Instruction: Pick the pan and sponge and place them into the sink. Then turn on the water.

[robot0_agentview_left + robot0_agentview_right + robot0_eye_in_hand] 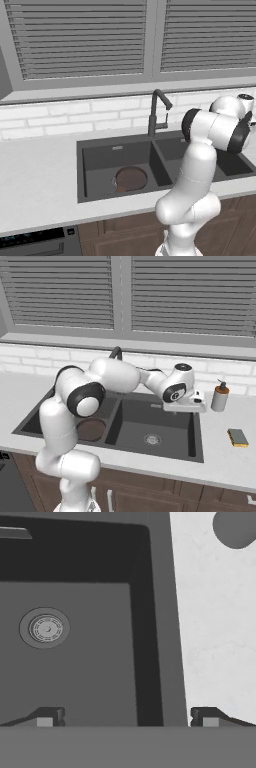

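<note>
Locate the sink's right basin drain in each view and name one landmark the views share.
Left base view: the arm covers the right basin floor, so the drain is hidden.
Right base view: the drain lies low in the middle, on the right basin floor.
Hand view: the drain sits left of centre.
Shared landmark: the sink, its dark rim bordering the pale counter.

Light was even and soft in all three views, with no clear single source and no glare. The counter (220,461) read bright and pale, while the sink (192,428) basins stayed dark, their inner walls the deepest tone. The arm (192,165) showed gentle shading on its underside. Edges looked slightly soft and low in detail; no lens distortion showed at the borders.
</note>
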Robot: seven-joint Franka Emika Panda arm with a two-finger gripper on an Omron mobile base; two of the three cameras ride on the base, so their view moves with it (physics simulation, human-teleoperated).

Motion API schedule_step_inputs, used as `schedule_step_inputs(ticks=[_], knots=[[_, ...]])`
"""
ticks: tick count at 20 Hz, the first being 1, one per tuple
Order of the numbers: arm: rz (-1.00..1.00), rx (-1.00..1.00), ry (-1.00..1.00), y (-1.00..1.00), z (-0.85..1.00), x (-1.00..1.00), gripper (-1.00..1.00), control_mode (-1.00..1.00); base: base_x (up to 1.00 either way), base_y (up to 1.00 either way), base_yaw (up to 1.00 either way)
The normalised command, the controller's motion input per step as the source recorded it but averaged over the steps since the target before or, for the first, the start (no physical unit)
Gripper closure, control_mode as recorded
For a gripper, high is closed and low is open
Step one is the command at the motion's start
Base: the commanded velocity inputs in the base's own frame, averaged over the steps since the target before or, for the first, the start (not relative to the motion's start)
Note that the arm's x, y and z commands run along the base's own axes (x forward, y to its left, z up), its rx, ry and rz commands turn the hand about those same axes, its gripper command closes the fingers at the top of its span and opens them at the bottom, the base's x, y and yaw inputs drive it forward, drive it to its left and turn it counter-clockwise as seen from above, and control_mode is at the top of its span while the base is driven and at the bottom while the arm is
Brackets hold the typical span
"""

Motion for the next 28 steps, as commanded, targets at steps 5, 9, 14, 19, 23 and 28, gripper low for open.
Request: schedule_step_inputs(ticks=[5, 9, 14, 19, 23, 28], knots=[[0.0, 0.0, 0.02, 0.0, 0.0, 0.0, -1.0, -1.0, 0.0, 0.0, 0.0], [0.0, -0.01, 0.08, 0.0, -0.09, 0.0, -1.0, -1.0, 0.0, 0.0, 0.0], [0.0, -0.04, 0.05, -0.17, -0.21, 0.0, -1.0, -1.0, 0.0, 0.0, 0.0], [0.0, -0.01, 0.06, -0.41, -0.14, 0.0, -1.0, -1.0, 0.0, 0.0, 0.0], [0.0, 0.0, 0.12, -0.49, 0.0, 0.0, -1.0, -1.0, 0.0, 0.0, 0.0], [0.0, 0.0, 0.11, -0.4, 0.0, 0.0, -1.0, -1.0, 0.0, 0.0, 0.0]])
